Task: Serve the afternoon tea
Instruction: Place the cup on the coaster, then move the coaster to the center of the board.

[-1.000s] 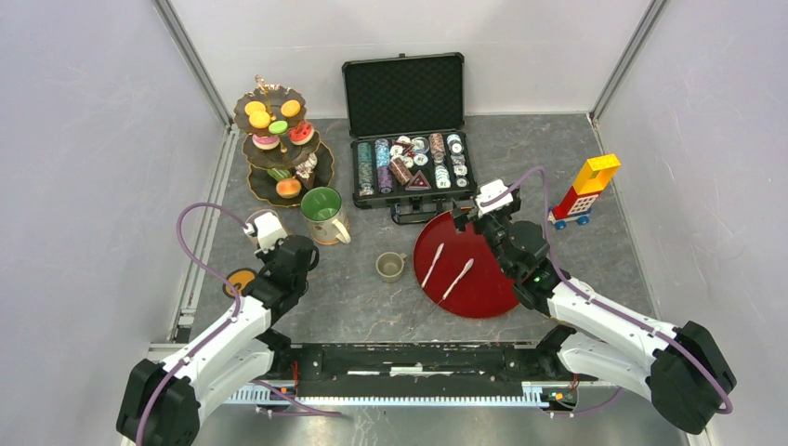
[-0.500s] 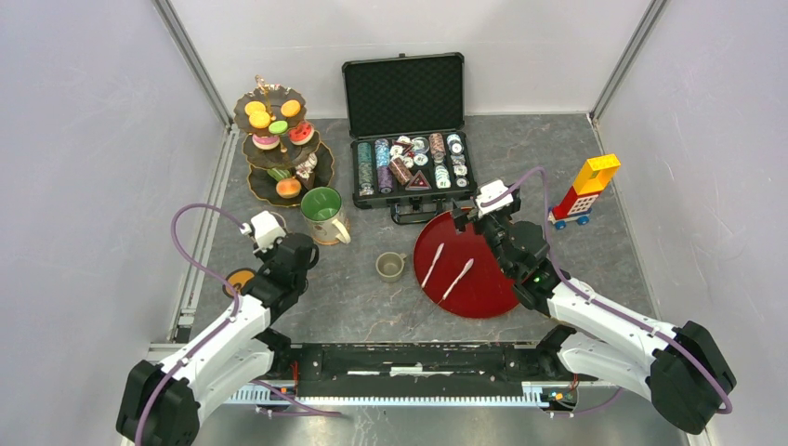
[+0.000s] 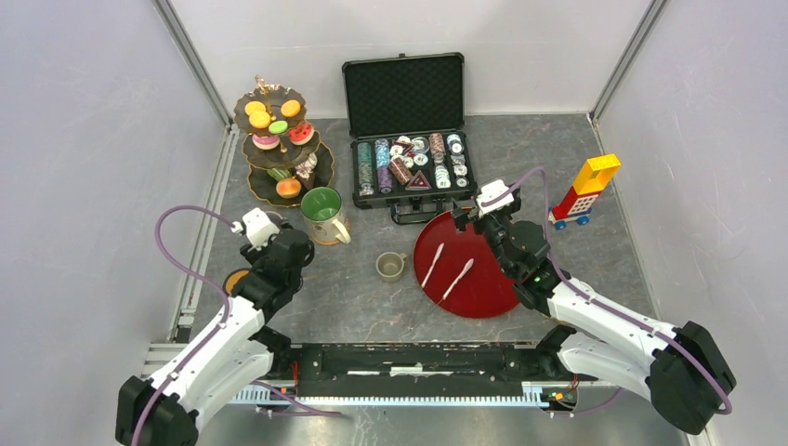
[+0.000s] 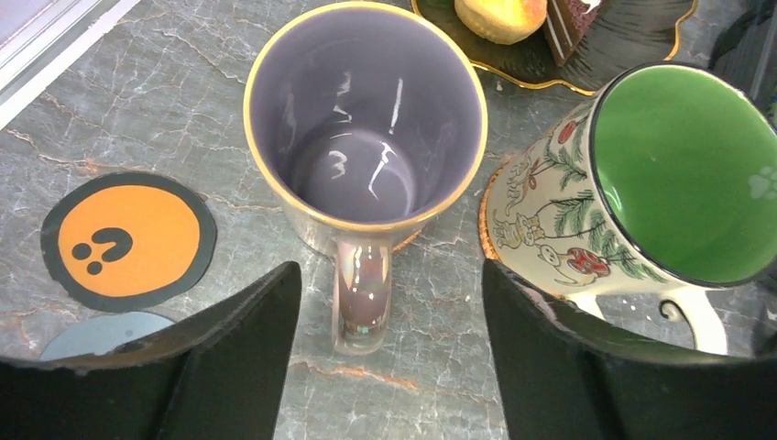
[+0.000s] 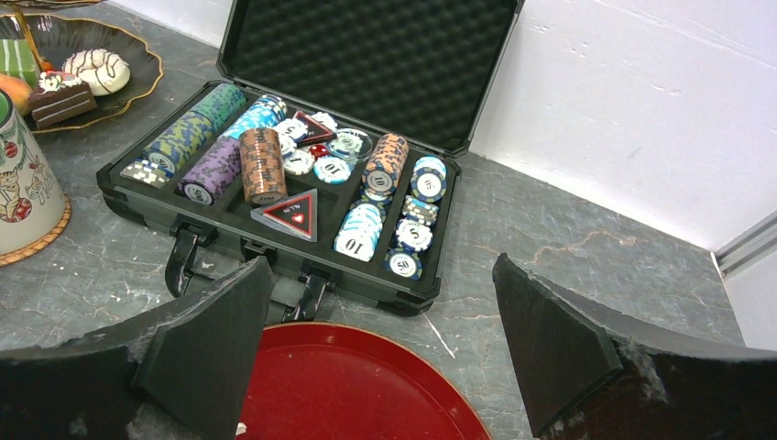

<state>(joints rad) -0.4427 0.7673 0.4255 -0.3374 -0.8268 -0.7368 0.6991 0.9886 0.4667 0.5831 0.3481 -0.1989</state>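
one purple mug (image 4: 366,128), handle between spread left gripper (image 4: 387,284) jaws

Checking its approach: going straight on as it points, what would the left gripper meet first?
Likely the purple mug, at its handle, lined up between the open fingers of the left gripper; depth is unclear.

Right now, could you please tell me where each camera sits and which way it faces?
Top external: above and behind the left arm and right arm, looking down on the table; both show.
Left wrist: on the left arm, looking down at the purple mug beside the green mug; the open left claw flanks the purple handle.
Right wrist: on the right arm, looking low across the red tray at the chip case; the open right claw shows.
Shared: the green mug appears in all three.
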